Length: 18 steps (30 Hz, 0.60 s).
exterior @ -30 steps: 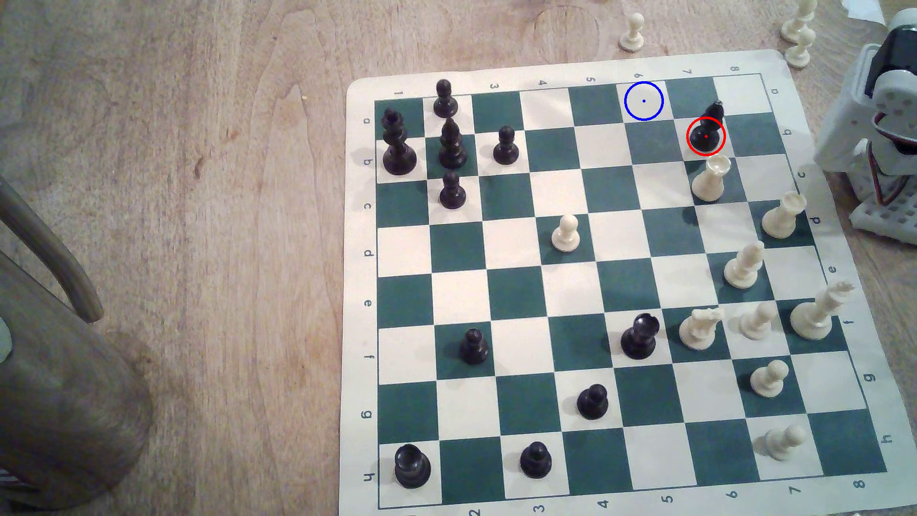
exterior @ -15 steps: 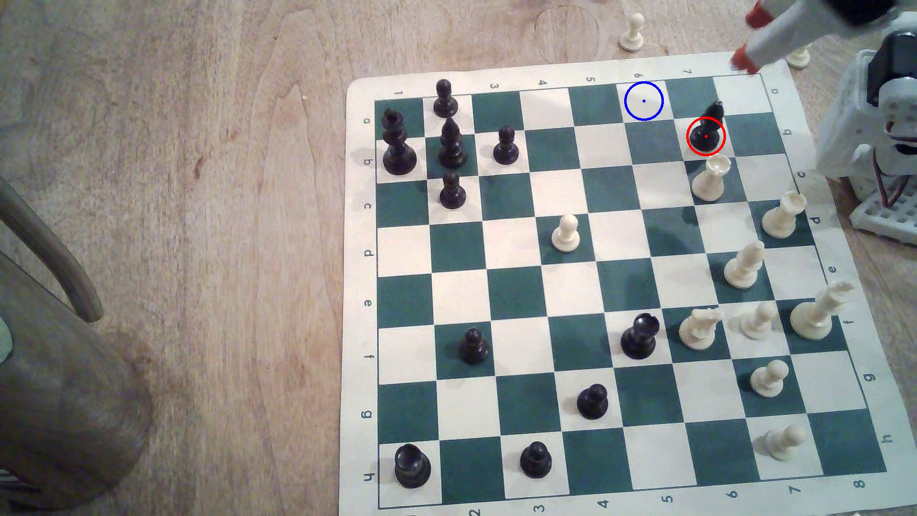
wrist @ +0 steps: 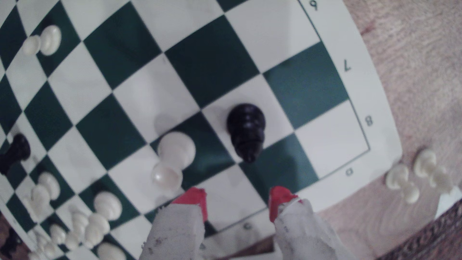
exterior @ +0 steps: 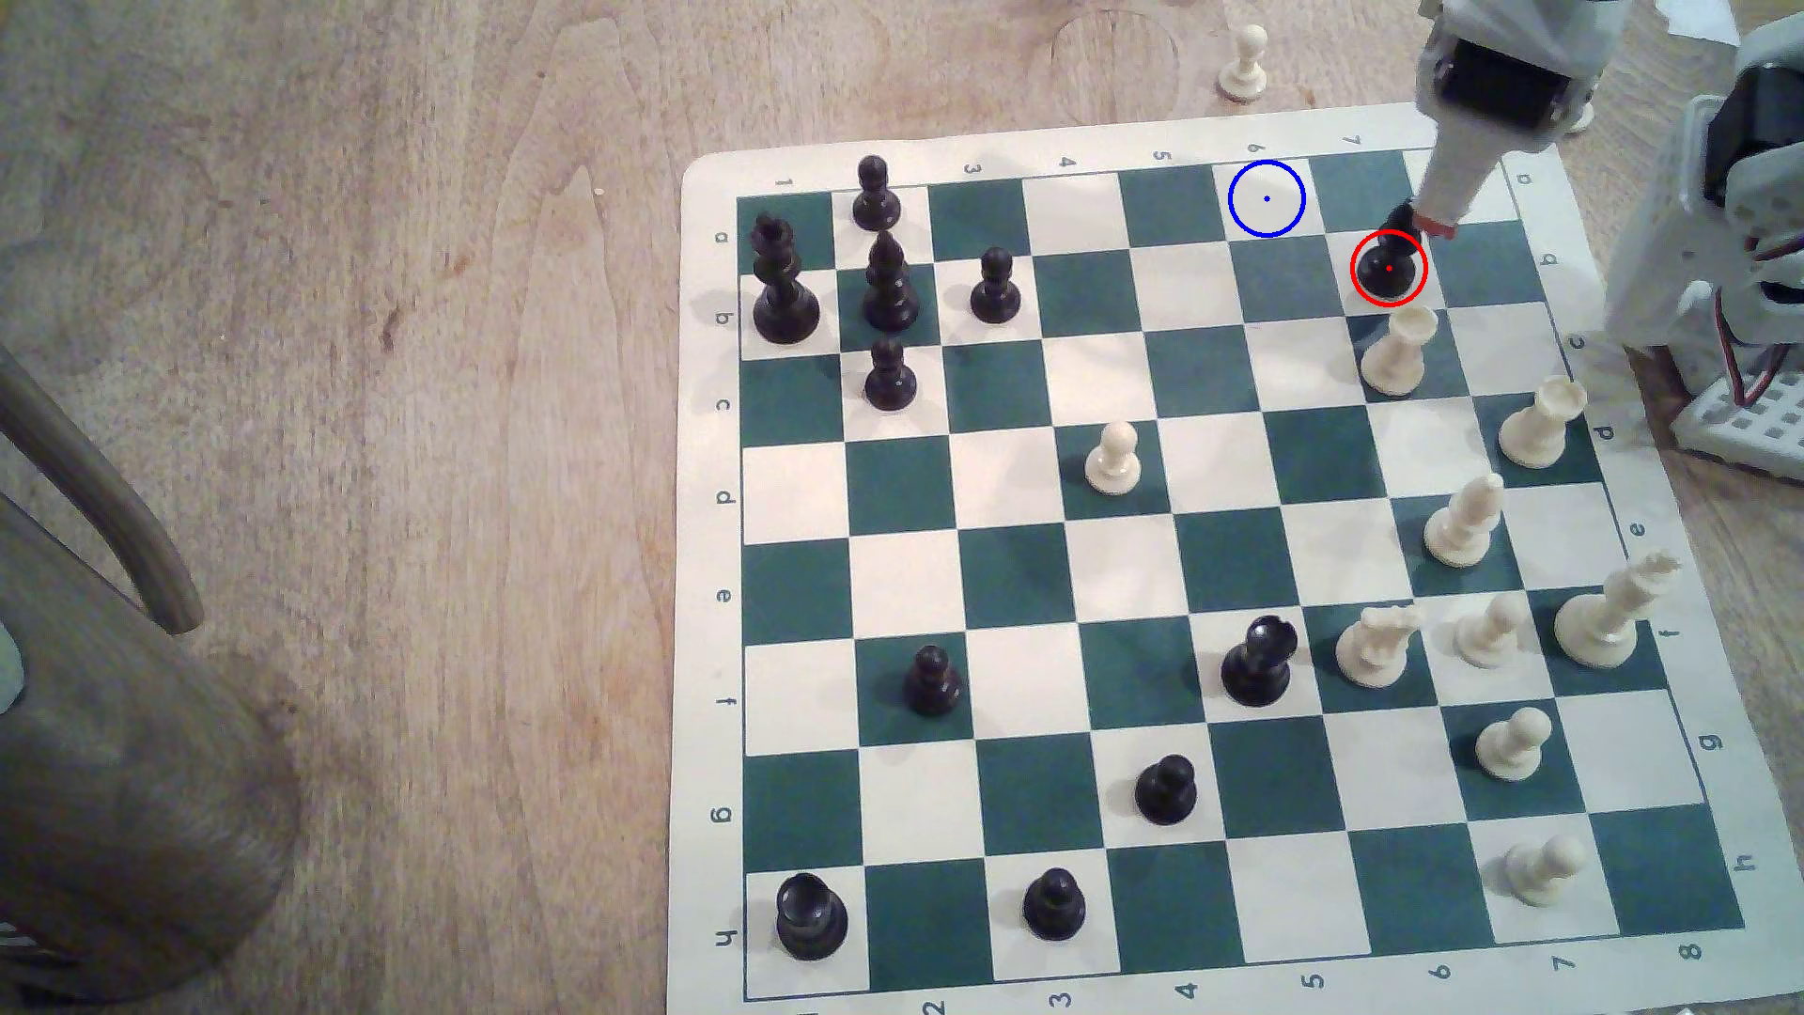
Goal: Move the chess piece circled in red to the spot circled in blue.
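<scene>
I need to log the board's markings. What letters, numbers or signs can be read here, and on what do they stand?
"1" to "8": far border of the chess mat, and "2" to "8" on its near border.
"a" to "h": both side borders of the mat.
"7", "8", "a": mat border, wrist view; another digit is cut off.
Chess pieces and gripper: no lettering visible.

Green-and-cream chess mat (exterior: 1601,293) lies flat on wooden worktop (exterior: 390,390). Black pieces cluster at exterior view's far left of mat; white rook (exterior: 1398,353) upright on green square. White pawn (exterior: 1245,63) stands off-mat.
</scene>
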Tool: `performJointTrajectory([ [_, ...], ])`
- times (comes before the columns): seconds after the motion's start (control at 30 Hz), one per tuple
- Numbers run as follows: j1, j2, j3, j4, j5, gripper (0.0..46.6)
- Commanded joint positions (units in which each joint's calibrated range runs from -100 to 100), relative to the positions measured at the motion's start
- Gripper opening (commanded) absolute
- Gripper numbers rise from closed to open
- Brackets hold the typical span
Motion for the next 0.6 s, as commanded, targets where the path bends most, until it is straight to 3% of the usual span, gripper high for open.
performJointTrajectory([
  [0.0, 0.37, 2.36, 1.38, -1.48, 0.29, 11.4],
  [0.57, -0.10, 2.19, 5.83, -1.07, -0.05, 12.5],
])
